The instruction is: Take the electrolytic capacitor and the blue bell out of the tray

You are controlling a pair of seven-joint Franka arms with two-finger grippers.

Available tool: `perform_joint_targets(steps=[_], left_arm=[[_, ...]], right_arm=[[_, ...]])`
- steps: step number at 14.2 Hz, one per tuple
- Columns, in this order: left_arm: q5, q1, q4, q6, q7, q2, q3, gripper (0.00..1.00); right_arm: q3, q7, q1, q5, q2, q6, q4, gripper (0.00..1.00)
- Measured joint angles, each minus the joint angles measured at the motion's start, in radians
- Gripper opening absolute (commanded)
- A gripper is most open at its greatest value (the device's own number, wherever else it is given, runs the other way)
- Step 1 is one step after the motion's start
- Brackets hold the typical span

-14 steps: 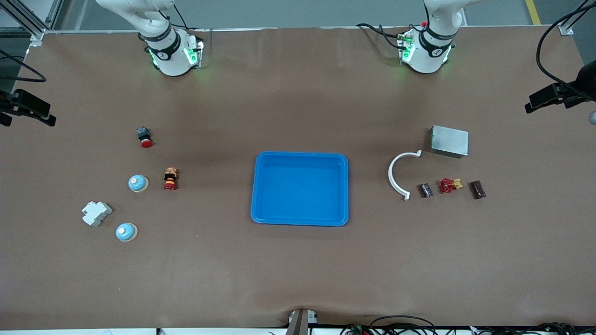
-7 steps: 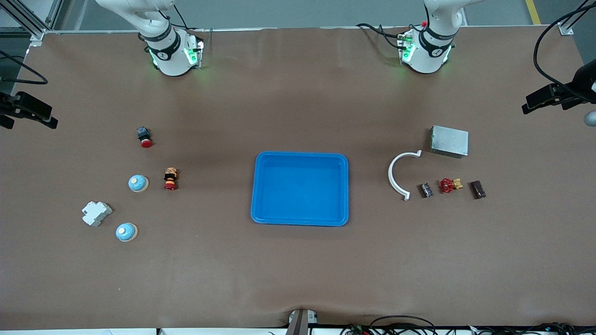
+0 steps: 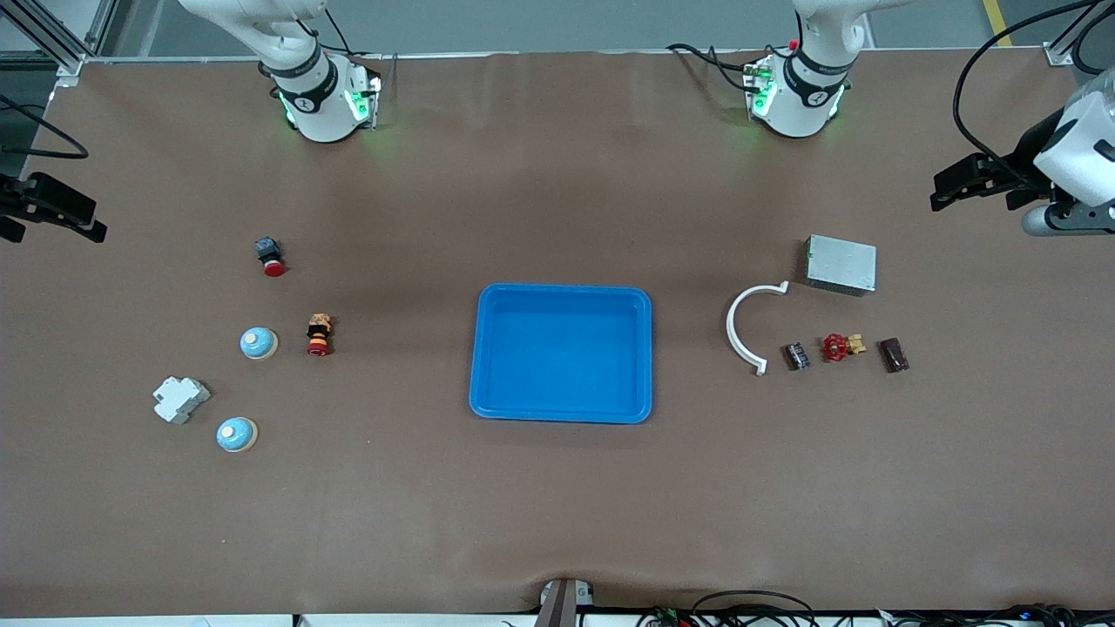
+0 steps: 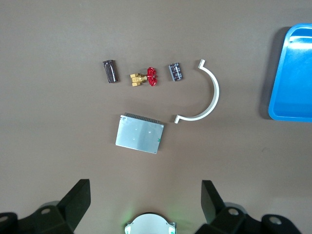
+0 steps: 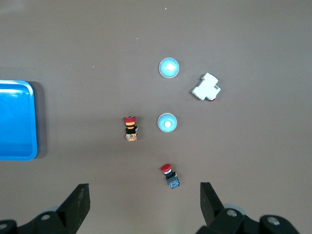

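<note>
blue tray (image 3: 477, 396) flat mid-table, nothing inside. two blue bells (image 3: 259, 343) (image 3: 236, 434) toward right arm's end; striped dark capacitor (image 3: 796, 355) beside white arc, left arm's end.

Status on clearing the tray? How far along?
Done: the shallow bright blue plastic tray holds nothing; two blue dome bells and the small dark cylindrical capacitor lie on the brown table. In hand: nothing; left gripper and right gripper open, aloft. Left: nothing visible.
</note>
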Motion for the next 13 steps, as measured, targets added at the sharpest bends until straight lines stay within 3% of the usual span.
perform_joint_targets(steps=[4,8,13], left_arm=[[0.0,-0.028,0.001,0.0,0.001,0.002,0.036,1.0],[0.0,-0.194,0.003,-0.001,0.004,0.003,0.216,1.0],[0.0,-0.23,0.004,-0.002,0.006,0.007,0.231,1.0]], right_arm=[[0.0,0.001,-0.002,0.0,0.0,0.013,-0.005,1.0],[-0.001,0.001,-0.002,0.001,0.0,0.027,-0.022,1.0],[0.0,0.001,-0.002,0.004,0.0,0.036,-0.023,1.0]])
